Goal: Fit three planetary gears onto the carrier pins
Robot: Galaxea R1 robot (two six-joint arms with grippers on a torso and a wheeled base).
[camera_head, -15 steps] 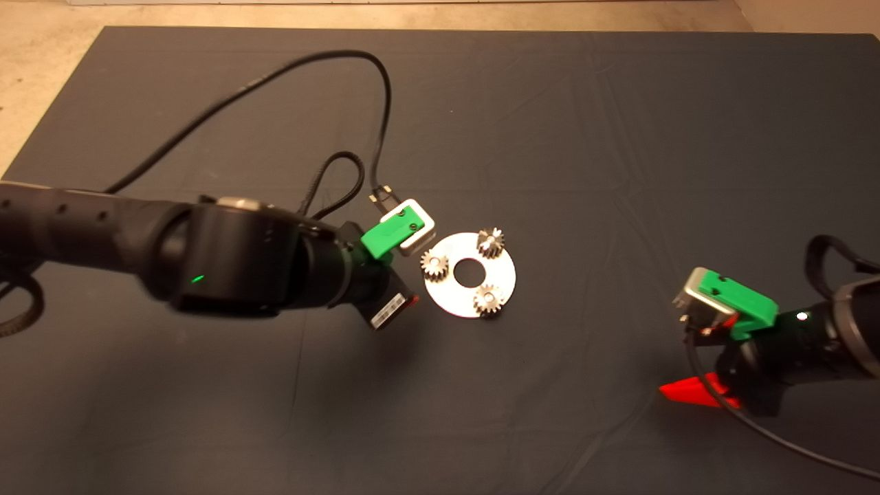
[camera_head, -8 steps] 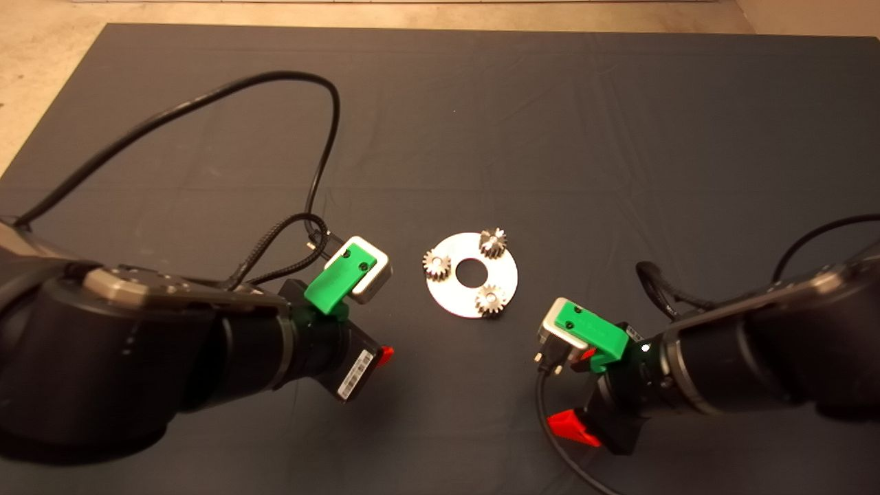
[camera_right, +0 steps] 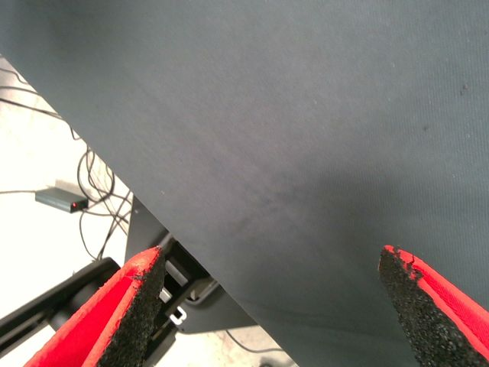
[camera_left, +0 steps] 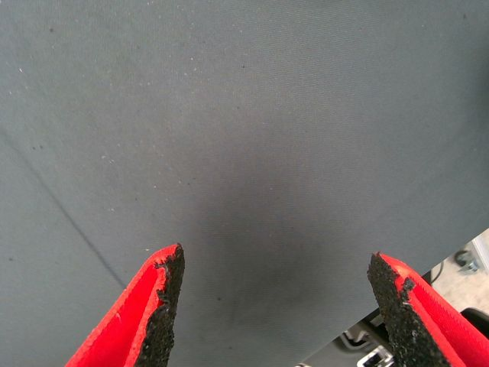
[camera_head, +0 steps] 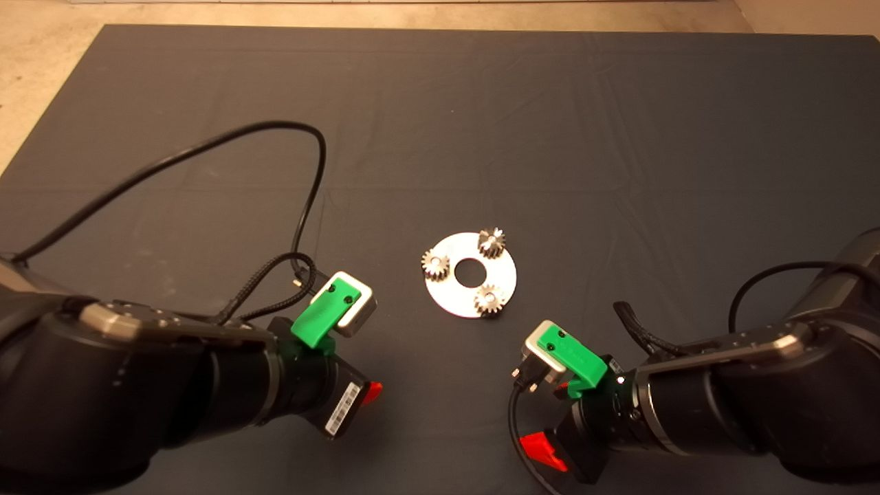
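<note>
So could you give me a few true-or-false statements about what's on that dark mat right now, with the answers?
1. Three small toothed metal gears sit on the flat shiny silver round disc. True.
2. The left end effector is clamped on a gear. False: its red fingers are spread apart over bare mat, holding nothing.
3. The right end effector is open and empty. True.
4. One gear lies loose on the dark mat beside the disc. False: all three are on the disc, spaced around its centre hole.
5. Both arms hover directly above the disc. False: they sit nearer the camera, one on either side.
</note>
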